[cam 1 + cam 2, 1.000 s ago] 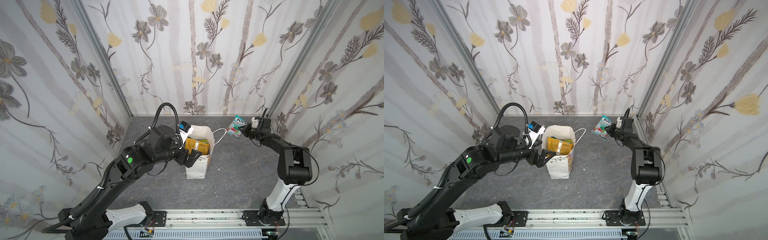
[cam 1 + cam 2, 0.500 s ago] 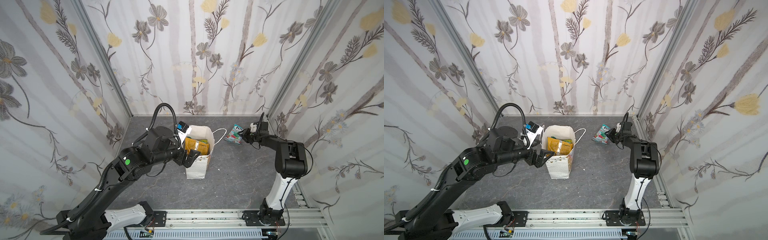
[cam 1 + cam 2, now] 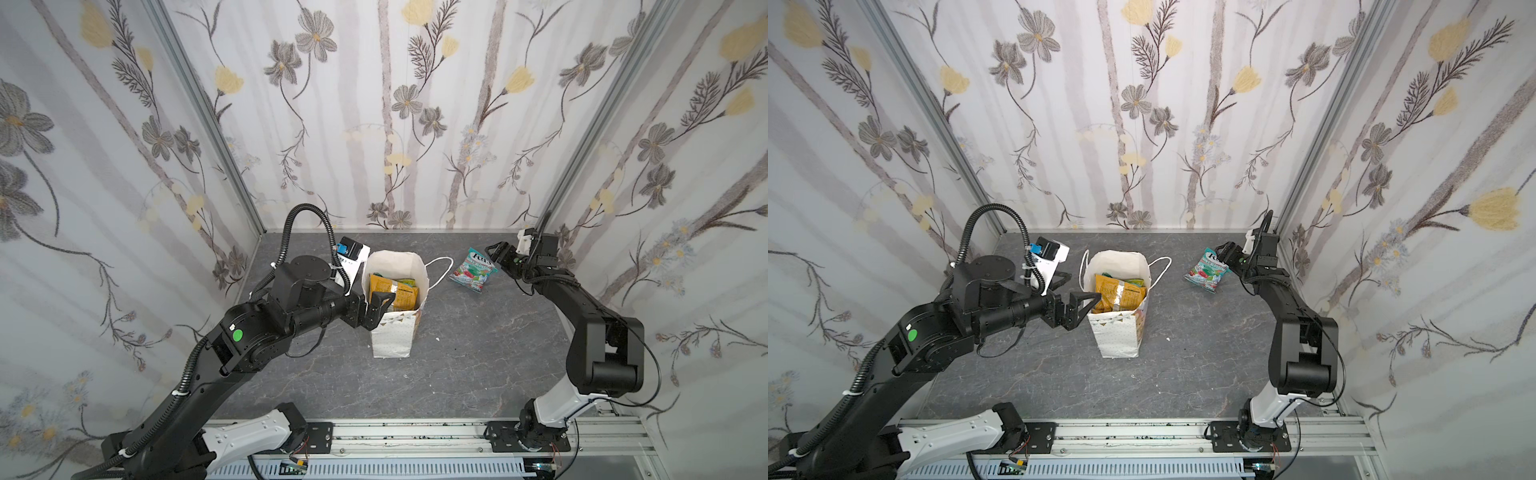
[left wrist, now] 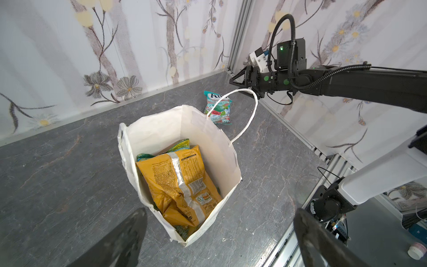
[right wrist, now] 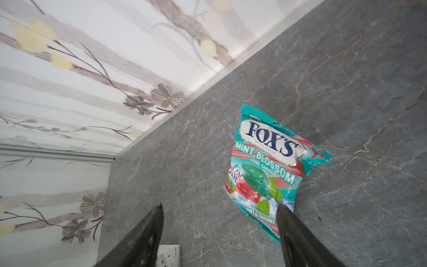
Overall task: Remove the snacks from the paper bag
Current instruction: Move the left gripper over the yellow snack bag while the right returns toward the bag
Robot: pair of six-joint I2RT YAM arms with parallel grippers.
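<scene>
The paper bag (image 3: 392, 336) stands upright near the middle of the tabletop (image 3: 457, 353), mouth open. A yellow-orange chip bag (image 4: 182, 182) lies topmost inside. It leans with its silver back seam up and its long axis running from the mouth down into the bag. A green packet (image 4: 182, 144) peeks out behind it.

In both top views the left hand (image 3: 1084, 286) sits at the bag's 9 o'clock rim, so the chip bag lies at its 3 o'clock and just beside it. The jaws are spread as wide as they go and hold nothing. The near finger crosses the rim in these views, but I cannot tell whether it touches the paper.

A teal FOX'S packet (image 3: 473, 272) is already out. It lies flat on the tabletop at about 2 o'clock from the bag, past the cord handle (image 3: 440, 266). The right hand (image 3: 496, 254) hangs just beside it, with the packet at its 8 o'clock. That hand is parted and grips nothing. In the right wrist view one finger overlaps the packet's lower corner, and contact is unclear.

The left arm is much the nearer to the bag, so the next pick probably falls to it. It would reach down along the chip bag's axis.
</scene>
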